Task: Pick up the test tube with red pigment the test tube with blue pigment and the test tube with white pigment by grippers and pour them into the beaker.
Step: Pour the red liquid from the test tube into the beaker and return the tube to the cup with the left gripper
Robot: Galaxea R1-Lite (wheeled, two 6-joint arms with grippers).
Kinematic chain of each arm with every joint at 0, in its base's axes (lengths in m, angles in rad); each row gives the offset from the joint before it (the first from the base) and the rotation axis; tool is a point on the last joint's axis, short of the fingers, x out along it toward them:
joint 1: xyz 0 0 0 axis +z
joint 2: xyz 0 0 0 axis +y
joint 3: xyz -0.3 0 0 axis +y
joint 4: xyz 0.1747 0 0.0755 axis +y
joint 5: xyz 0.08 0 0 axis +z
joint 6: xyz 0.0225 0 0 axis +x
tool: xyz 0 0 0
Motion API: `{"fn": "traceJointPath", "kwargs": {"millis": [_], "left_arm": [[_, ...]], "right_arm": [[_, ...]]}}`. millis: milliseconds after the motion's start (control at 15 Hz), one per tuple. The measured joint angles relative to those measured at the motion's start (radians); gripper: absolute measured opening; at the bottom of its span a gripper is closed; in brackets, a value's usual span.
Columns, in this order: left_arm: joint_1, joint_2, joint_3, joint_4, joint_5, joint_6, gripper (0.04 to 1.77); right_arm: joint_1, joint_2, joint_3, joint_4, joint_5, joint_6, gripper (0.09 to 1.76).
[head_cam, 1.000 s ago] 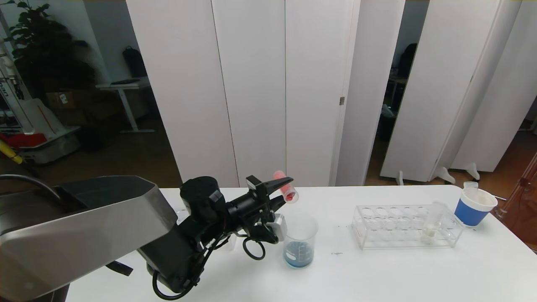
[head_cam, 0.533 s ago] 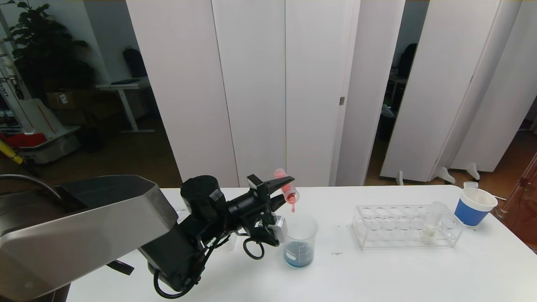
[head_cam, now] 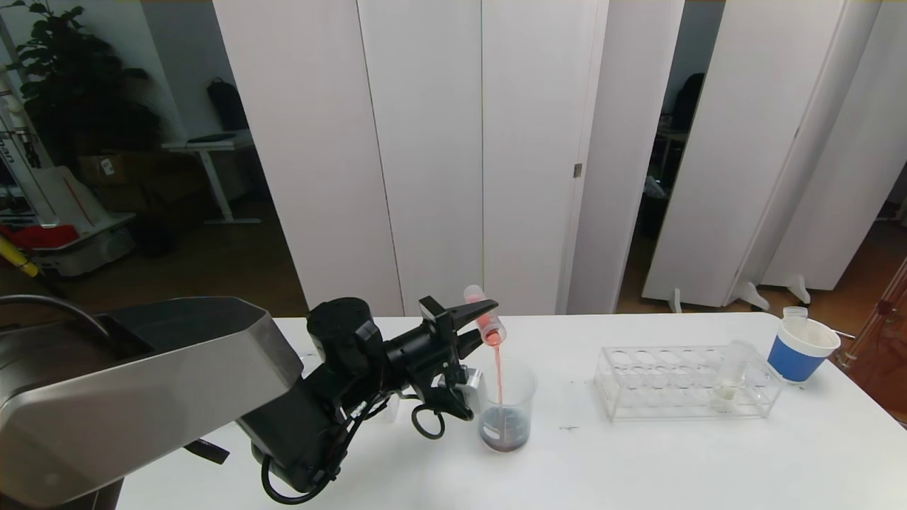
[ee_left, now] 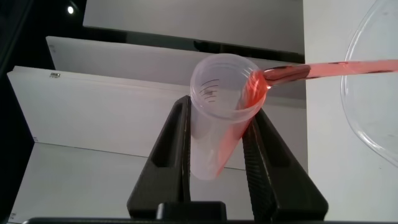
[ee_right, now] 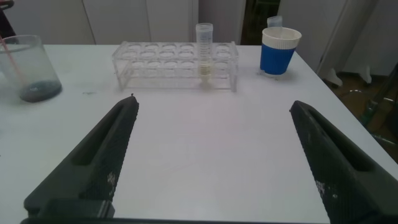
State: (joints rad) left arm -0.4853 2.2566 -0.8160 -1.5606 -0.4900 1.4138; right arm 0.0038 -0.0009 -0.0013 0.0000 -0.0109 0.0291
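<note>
My left gripper [head_cam: 485, 320] is shut on the test tube with red pigment [head_cam: 486, 325], tilted mouth-down above the beaker [head_cam: 507, 405]. A thin red stream [head_cam: 498, 375] falls from the tube's lip into the beaker, where the liquid looks dark purple. In the left wrist view the tube [ee_left: 219, 118] sits between the black fingers [ee_left: 176, 143] of the left gripper [ee_left: 221, 118], and the stream [ee_left: 339, 67] runs toward the beaker's rim [ee_left: 357, 93]. The test tube with white pigment [head_cam: 733, 371] [ee_right: 204, 52] stands in the rack. The test tube with blue pigment stands emptied in the paper cup. My right gripper [ee_right: 212, 106] hangs open over bare table.
A clear rack [head_cam: 673, 386] [ee_right: 168, 62] stands right of the beaker. A blue and white paper cup [head_cam: 801, 349] [ee_right: 280, 50] sits at the table's far right corner with a clear tube sticking up out of it. White panels stand behind the table.
The red tube has tipped further. Its drip has become a steady stream into the beaker, and the beaker's liquid has turned from blue to dark purple. The right gripper is unchanged.
</note>
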Motion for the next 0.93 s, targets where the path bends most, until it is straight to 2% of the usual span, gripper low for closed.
{"fn": "traceJointPath", "kwargs": {"millis": [333,933], "left_arm": [[-0.004,-0.002,-0.010,0.000,0.000,0.045,0.58],[-0.003,-0.006,-0.024,0.000,-0.005,0.066,0.58]], "right_arm": [[0.000,0.000,0.000,0.000,0.000,0.000,1.75],[0.000,0.000,0.000,0.000,0.000,0.000,1.75]]}}
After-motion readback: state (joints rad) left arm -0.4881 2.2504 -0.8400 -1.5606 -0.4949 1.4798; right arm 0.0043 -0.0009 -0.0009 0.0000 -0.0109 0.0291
